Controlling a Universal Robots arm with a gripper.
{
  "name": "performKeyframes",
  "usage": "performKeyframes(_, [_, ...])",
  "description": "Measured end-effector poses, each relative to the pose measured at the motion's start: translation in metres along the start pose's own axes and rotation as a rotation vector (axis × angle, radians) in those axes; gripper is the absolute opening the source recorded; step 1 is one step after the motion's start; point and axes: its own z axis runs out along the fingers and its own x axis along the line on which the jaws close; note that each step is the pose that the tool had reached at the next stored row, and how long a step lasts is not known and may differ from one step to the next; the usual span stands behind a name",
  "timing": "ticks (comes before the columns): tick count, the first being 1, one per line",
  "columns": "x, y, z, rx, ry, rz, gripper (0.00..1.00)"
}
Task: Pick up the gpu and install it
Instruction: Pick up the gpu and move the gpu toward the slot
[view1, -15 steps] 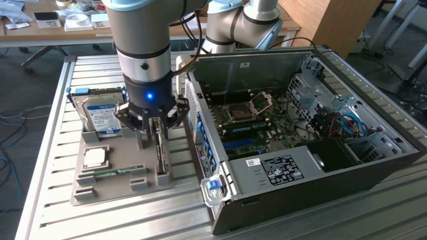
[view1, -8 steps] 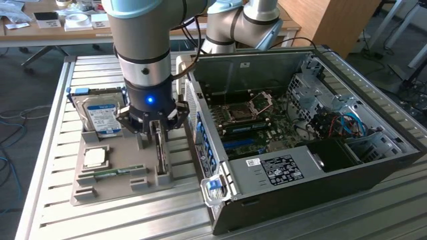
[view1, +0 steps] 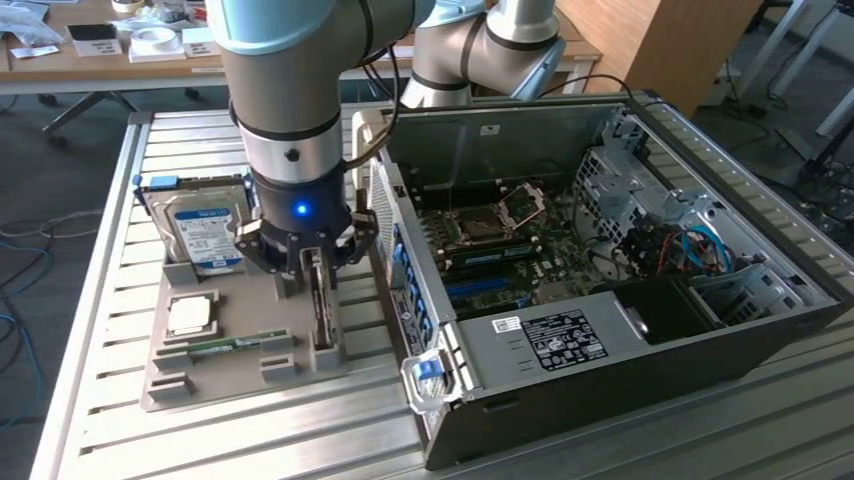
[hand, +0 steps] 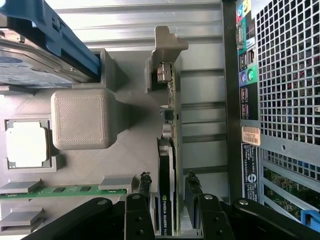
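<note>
The gpu stands on its edge in a slot of the grey printed tray, left of the computer case in the exterior view. In the wrist view the gpu is a thin black card with a pale metal bracket at its far end. My gripper has come down over the card. Its fingertips straddle the card, one on each side, with a small gap showing to the card. The gripper is open and holds nothing.
The tray also carries a silver hard drive in a blue frame, a CPU and a green RAM stick. The open computer case lies close on the exterior view's right, its motherboard exposed. All rest on a slatted metal table.
</note>
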Motion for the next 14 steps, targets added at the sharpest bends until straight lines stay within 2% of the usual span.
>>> performKeyframes(5, [0.0,0.0,0.0003,0.0,0.0,0.0,0.41])
performKeyframes(14, [0.0003,0.0023,0.0081,0.0001,0.0001,0.0,0.41])
